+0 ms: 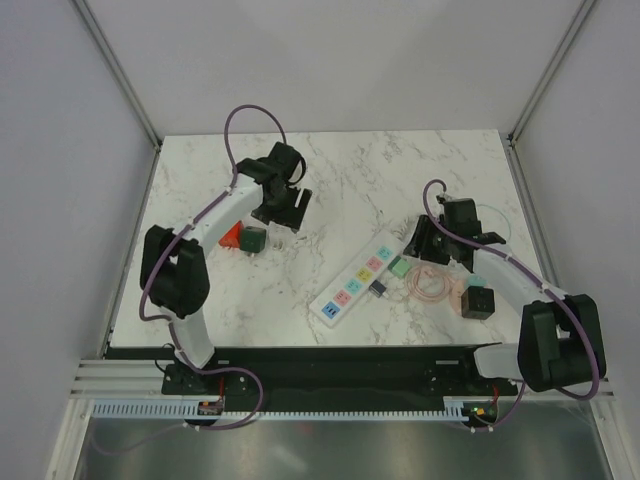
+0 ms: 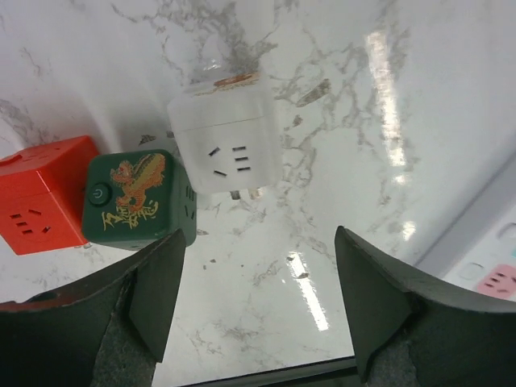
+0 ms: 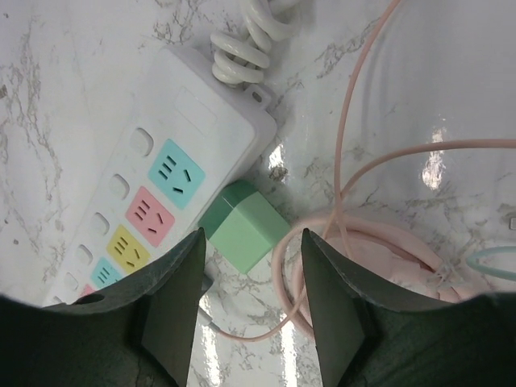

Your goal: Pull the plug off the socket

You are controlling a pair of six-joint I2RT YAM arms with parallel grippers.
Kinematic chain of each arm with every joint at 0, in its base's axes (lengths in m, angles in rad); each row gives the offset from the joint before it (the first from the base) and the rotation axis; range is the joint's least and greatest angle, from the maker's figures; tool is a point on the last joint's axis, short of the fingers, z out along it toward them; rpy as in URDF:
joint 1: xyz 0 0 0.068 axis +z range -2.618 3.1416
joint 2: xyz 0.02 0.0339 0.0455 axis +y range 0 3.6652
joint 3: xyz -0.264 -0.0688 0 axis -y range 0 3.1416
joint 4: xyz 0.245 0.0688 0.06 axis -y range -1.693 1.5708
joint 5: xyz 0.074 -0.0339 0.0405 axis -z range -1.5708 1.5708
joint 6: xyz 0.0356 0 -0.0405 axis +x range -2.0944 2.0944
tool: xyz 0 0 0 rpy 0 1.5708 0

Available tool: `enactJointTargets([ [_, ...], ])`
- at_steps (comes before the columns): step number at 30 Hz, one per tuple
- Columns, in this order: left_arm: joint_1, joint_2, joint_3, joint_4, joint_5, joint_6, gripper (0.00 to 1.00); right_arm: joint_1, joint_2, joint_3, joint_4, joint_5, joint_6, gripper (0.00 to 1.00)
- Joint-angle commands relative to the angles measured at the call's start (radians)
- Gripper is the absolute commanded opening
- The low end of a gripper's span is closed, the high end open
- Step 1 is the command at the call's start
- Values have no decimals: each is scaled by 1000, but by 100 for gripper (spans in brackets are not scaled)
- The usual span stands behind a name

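Right end effector point(image 3: 253, 238), fingers spread open, hovers over a green cube point(image 3: 235, 224) just beside the socket point(image 3: 133, 205).

Your top view looks steeply down from above and behind both arm bases point(image 1: 190, 375), far enough back to take in the whole desk point(image 1: 400, 170) and its side walls point(image 1: 60, 150). Your left wrist camera sits close over the desk's left half, facing down past its own fingers point(image 2: 157, 290) at the dark green cube point(image 2: 137, 197), which the top view shows small beside that arm. Your right wrist camera hangs just as near, looking down between its fingers point(image 3: 173, 298) at the cable end of the socket point(image 3: 153, 193) and the pale green cube point(image 3: 244, 234), both also visible small from above
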Motion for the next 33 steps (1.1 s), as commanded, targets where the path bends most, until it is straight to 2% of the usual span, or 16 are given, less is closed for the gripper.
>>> enactJointTargets([
  [1,-15,-156,16,92,136,-3,80,19,-41,24,-50,42,-63,59],
  [5,-85,-249,-134,259,247,-44,78,107,-84,10,-67,56,-107,61],
  [7,-166,-264,-187,361,267,-55,79,154,-97,-7,-71,77,-114,62],
  [11,-353,-235,-300,477,129,-88,83,262,-136,-45,-67,70,-107,66],
  [15,-433,-241,-414,606,66,-128,91,334,-162,-85,-33,85,-83,69],
  [19,-443,-270,-538,710,63,-145,94,371,-162,-113,-22,108,-57,73],
  [20,-447,-275,-553,742,52,-144,98,374,-162,-125,-13,119,-52,73],
  [22,-450,-266,-575,756,40,-142,99,384,-141,-133,-1,125,-43,73],
  [27,-464,-203,-584,784,-11,-165,99,412,-82,-127,24,175,-14,72],
  [33,-467,-172,-590,808,-2,-171,97,412,-64,-107,18,267,41,67],
])
